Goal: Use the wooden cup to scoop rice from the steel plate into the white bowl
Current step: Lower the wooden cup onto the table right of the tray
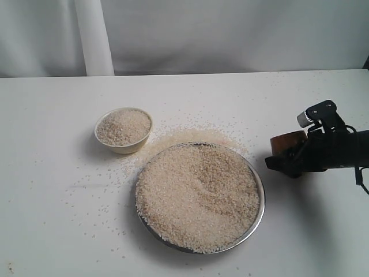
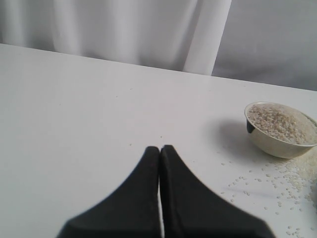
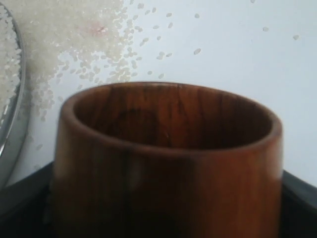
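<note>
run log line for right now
left gripper: shut | right gripper: shut on wooden cup beside steel plate | white bowl: filled with rice

White tabletop [image 1: 52,231], plain. Carries steel plate [image 1: 262,205]; white bowl [image 1: 124,149] near plate's far-left rim, not touching. Loose rice [image 1: 190,137] spilled thick along plate's far rim, toward bowl; thinner scatter past plate's left side.

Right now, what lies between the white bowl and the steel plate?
Only spilled rice on the table, nothing else; the exterior view shows it.
</note>
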Robot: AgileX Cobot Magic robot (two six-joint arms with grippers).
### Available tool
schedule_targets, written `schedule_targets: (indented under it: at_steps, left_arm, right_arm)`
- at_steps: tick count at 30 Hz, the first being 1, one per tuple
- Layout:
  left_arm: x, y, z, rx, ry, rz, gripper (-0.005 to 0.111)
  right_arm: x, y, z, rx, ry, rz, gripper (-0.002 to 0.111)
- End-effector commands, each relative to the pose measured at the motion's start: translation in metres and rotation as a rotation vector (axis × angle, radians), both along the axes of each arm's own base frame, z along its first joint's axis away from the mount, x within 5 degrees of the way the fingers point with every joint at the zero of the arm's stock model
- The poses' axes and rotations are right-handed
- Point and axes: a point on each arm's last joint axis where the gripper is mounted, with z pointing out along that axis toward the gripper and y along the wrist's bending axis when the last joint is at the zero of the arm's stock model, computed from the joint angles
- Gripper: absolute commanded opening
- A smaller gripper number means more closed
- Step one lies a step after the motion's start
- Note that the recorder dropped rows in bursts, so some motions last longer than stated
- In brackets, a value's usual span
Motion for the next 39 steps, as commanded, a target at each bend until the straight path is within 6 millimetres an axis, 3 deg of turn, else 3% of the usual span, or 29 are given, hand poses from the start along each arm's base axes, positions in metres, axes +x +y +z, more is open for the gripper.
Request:
schedule_targets:
  at_steps: [1, 7, 11, 23, 32, 39]
  left_arm:
    - [0.001, 0.000, -0.001, -0.010, 0.002, 0.000, 0.000]
    - [0.001, 0.000, -0.001, -0.010, 0.002, 0.000, 0.000]
    - [0.001, 0.000, -0.001, -0.010, 0.002, 0.000, 0.000]
    - [0.001, 0.000, -0.001, -0.010, 0.002, 0.000, 0.000]
    - [0.001, 0.000, -0.001, -0.010, 0.002, 0.000, 0.000]
    - [0.001, 0.000, -0.001, -0.010, 0.002, 0.000, 0.000]
  right_arm:
    - [-0.002, -0.001, -0.007, -0.032, 0.014, 0.013, 0.007]
    - [-0.002, 0.000, -0.006, -0.020, 0.018, 0.009, 0.047]
    - [-0.002, 0.000, -0.006, -0.016, 0.026, 0.004, 0.060]
    - [-0.004, 0.000, -0.008, -0.009, 0.065, -0.001, 0.078]
    - [-0.003, 0.000, 0.021, -0.004, 0.002, -0.018, 0.078]
    - [-0.005, 0.000, 0.024, 0.001, 0.026, -0.026, 0.078]
